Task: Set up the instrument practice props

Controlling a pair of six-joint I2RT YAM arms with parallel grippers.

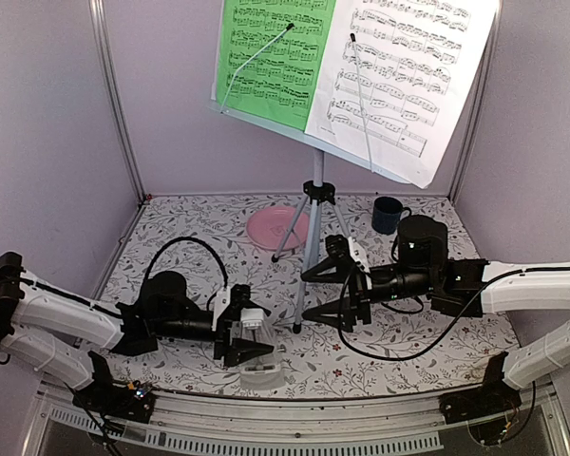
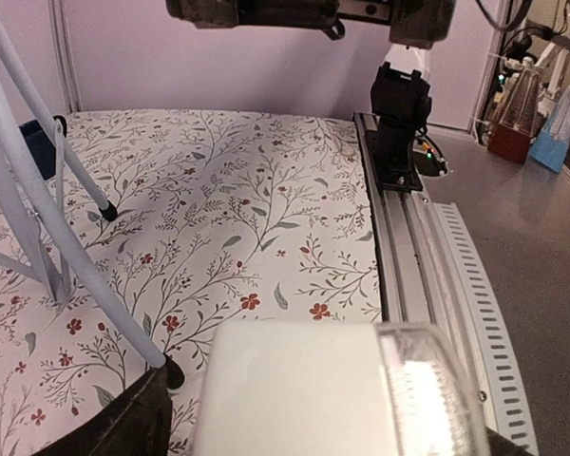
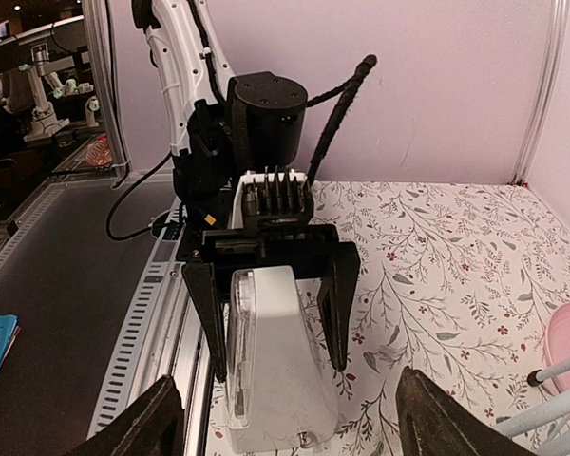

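Observation:
The white pyramid-shaped metronome [image 3: 275,361] stands upright near the table's front edge. My left gripper [image 3: 277,370] straddles it with jaws open; a gap shows beside one finger. In the left wrist view the metronome [image 2: 304,389] fills the bottom. The music stand [image 1: 316,176] stands mid-table on its tripod legs [image 2: 38,218]. It holds the green music sheet [image 1: 275,52] on the left and the white music sheet [image 1: 399,71] on the right. My right gripper [image 1: 306,296] hovers open by the tripod, pointing at the left gripper [image 1: 252,337], with nothing held.
A pink plate [image 1: 277,228] lies behind the tripod and a dark blue mug [image 1: 388,215] stands at the back right. The metal rail [image 2: 408,256] runs along the front edge beside the metronome. Purple walls enclose the floral table.

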